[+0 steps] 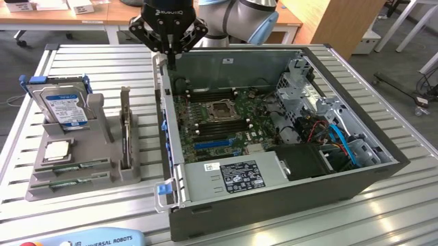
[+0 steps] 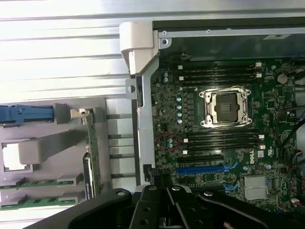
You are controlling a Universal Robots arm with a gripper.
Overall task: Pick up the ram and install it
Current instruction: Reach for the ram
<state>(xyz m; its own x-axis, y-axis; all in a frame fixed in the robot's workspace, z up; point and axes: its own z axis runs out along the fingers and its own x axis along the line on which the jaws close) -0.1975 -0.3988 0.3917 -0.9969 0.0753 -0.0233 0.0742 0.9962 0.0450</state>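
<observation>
Hanging above the open computer case [image 1: 274,200] in the exterior view, the gripper [image 1: 171,60] has its fingers pressed together with nothing between them, their tips just over the far corner of the case wall on the exterior view's left. Below the fingers and toward the exterior view's right lies the motherboard [image 1: 205,130], its empty processor socket [image 1: 222,110] flanked by dark memory slots [image 1: 205,95]. The ram [image 1: 79,165] is well apart from the fingers, off to the exterior view's left and nearer the camera. It is a thin green stick set on edge in a front slot of the grey holder [image 1: 102,179] on the slatted table [image 1: 89,56], with a second like it just in front. The hard drive [image 1: 65,105] and a tall narrow card [image 1: 125,133] stand farther back in that holder. In the wrist view the gripper [image 2: 164,191] shows as closed black fingers, empty. Ahead of the fingers the case wall [image 2: 145,119] runs away from them. To one side of it is the motherboard [image 2: 190,95] with its socket [image 2: 225,107]. To the other side is the holder [image 2: 47,148], where the ram [image 2: 38,182] sits in its slot, clear of the fingers.
</observation>
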